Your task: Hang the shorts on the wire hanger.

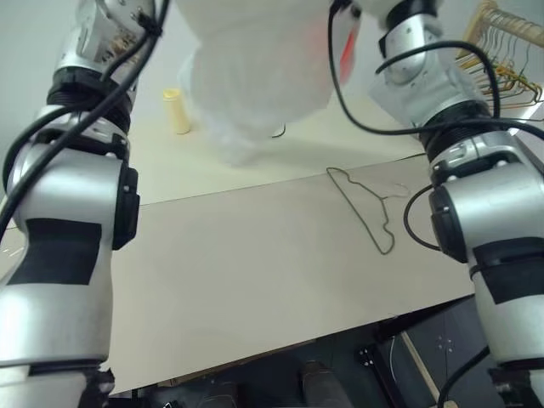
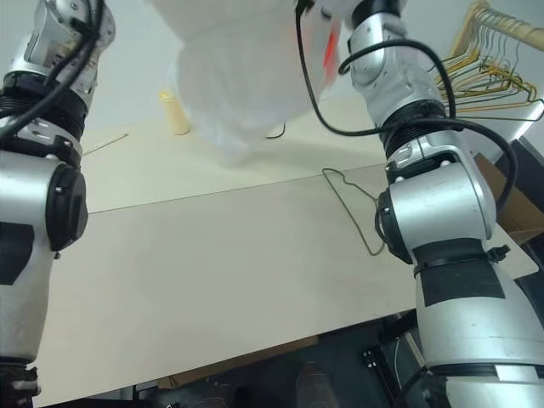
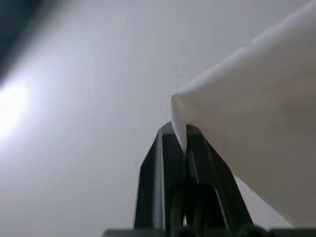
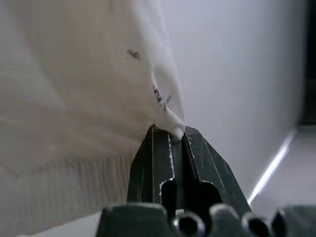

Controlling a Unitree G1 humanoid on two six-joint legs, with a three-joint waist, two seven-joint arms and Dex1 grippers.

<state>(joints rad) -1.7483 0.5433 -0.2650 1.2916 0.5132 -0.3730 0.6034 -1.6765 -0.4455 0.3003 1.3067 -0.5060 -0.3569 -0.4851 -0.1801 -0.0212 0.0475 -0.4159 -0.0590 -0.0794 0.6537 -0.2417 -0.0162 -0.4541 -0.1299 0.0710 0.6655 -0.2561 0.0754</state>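
My left gripper (image 3: 179,129) is clamped on 1 edge of the shorts (image 1: 255,76), cloth pinched between the 2 black fingers; from there the fabric spreads away to the side in the left wrist view. In the head views the shorts hang as a white bunch up high between my 2 raised arms, above the far part of the table (image 1: 255,255) and not touching it. A small yellow bottle (image 1: 177,110) stands on the table just left of the hanging cloth.

The wire hanger (image 1: 365,204) lies flat on the table further right, below the shorts and well apart from them, near my right arm.

My right gripper (image 4: 170,131) is closed tight on another edge of the shorts. Right wrist view shows tiny dark marks on the cloth close to the pinch, which the head views don't pick up. The head views add a rack of coloured hangers (image 1: 501,51) at far right, beyond the table.
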